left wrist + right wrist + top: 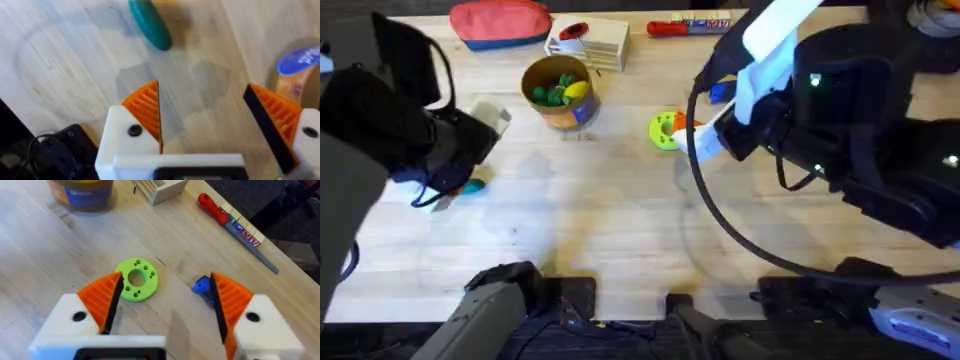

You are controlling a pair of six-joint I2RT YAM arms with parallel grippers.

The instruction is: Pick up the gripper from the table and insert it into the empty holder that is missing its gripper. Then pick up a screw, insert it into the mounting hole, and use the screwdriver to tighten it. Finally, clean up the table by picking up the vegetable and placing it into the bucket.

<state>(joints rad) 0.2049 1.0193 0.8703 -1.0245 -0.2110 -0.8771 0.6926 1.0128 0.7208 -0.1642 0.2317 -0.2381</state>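
Pale wood grain runs across the desk (620, 220), which carries everything in view. Near its far edge the bucket (560, 92) stands upright with green and yellow toys inside, its blue label facing the arms. Behind it lies a red pouch (500, 22), beside that a small wooden block (588, 42), and farther right a red-handled file (665, 28). A lime-green disc with holes (665, 131) lies flat right of the bucket.

At the left side, the vegetable (150, 24) lies on the bare wood, just ahead of the left gripper (207, 120), whose orange-padded fingers (145, 112) stand wide apart and hold nothing. From overhead the teal piece peeks out at the dark arm's edge (473, 186).

Over toward the right, the right gripper (165, 302) hovers above the disc, its fingers (105, 297) likewise spread and empty. A small blue object (201, 285) sits just beside one finger; it may be part of the powered screwdriver, though that is hard to tell.
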